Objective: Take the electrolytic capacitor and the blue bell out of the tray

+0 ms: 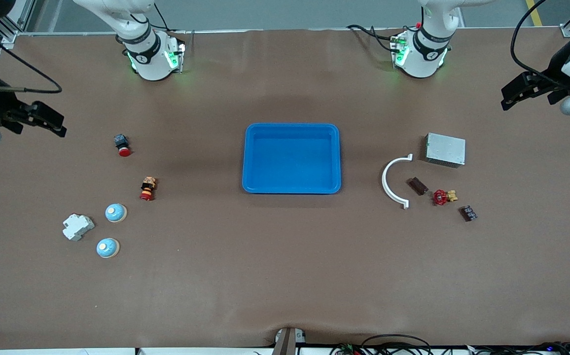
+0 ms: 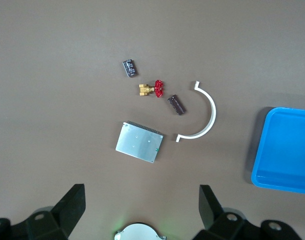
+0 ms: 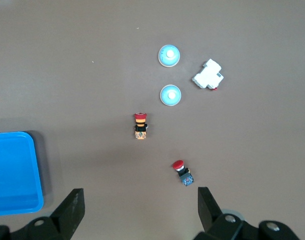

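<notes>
The blue tray (image 1: 291, 158) sits empty in the middle of the desk, both blue bells (image 1: 116, 212) lie outside it, so the left gripper (image 1: 529, 91) and right gripper (image 1: 33, 121), jaws open, should just wait.

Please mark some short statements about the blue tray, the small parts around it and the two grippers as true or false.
1. The shallow bright-blue plastic tray holds nothing. True.
2. Two light-blue dome-shaped bells lie in the tray. False: both lie on the table toward the right arm's end.
3. The grey metal box touches the tray. False: it lies apart, toward the left arm's end.
4. The white curved plastic arc lies between the tray and the grey box. True.
5. The left gripper holds a part. False: it is open and holds nothing.
6. The right gripper is open. True.
</notes>
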Controlling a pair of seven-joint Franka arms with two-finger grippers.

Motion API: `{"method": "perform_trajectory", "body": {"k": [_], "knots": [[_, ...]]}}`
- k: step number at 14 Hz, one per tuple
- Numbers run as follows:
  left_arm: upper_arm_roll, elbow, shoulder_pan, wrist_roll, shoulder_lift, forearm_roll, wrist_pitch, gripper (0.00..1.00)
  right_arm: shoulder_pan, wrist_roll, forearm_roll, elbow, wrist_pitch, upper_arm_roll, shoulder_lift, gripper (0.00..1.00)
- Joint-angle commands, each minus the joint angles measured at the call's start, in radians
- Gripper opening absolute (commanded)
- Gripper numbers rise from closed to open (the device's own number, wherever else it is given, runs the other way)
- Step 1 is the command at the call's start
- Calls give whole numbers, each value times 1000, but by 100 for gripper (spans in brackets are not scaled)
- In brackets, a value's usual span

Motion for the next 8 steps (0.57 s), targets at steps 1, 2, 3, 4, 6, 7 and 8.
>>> {"method": "perform_trajectory", "body": {"k": [1,2,3,4,6,7,8], "knots": [[9,3,-1,24,-12,-9,-13,100,70,8,20,-29,-11,-94,-36,100],[9,6,-2,24,-12,-9,-13,100,69,6,20,-23,-20,-94,-37,100],[9,8,-2,24,-12,-9,-13,100,66,4,20,-6,-34,-92,-36,100],[9,8,-1,24,-12,-9,-12,100,64,-3,19,42,-49,-92,-31,100],[9,8,-1,28,-9,-9,-9,100,61,-6,16,116,-95,-92,-17,100],[10,9,-1,35,-7,-9,-9,100,61,-6,13,130,-101,-92,-13,100],[10,9,-1,38,-7,-8,-9,100,63,-6,10,136,-101,-92,-11,100]]}}
